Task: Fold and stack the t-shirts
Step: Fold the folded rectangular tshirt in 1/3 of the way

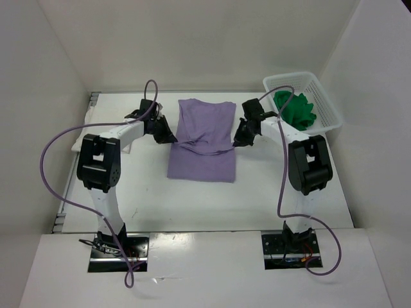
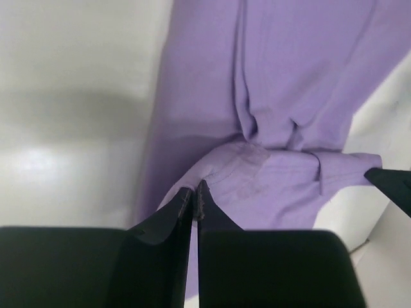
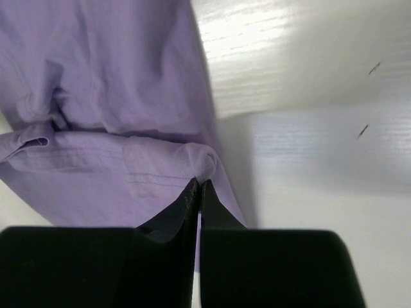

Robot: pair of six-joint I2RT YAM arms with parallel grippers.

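Observation:
The lavender t-shirt [image 1: 202,138] lies in the middle of the table, a fold across its middle raised and sagging between my two grippers. My left gripper [image 1: 168,136] is shut on the shirt's left edge; the left wrist view shows the jaws [image 2: 194,192] pinching a fold of the purple cloth [image 2: 289,77]. My right gripper [image 1: 239,138] is shut on the right edge; the right wrist view shows the jaws [image 3: 198,187] pinching a hemmed corner of the purple cloth [image 3: 96,77]. The green t-shirt [image 1: 295,109] lies crumpled in the basket. A pale cream cloth [image 1: 78,144] lies at the left, partly hidden by my left arm.
The white lattice basket [image 1: 329,106] stands at the back right, close behind my right arm. White walls close in the table at the left, back and right. The right gripper's fingertip [image 2: 393,185] shows at the right edge of the left wrist view.

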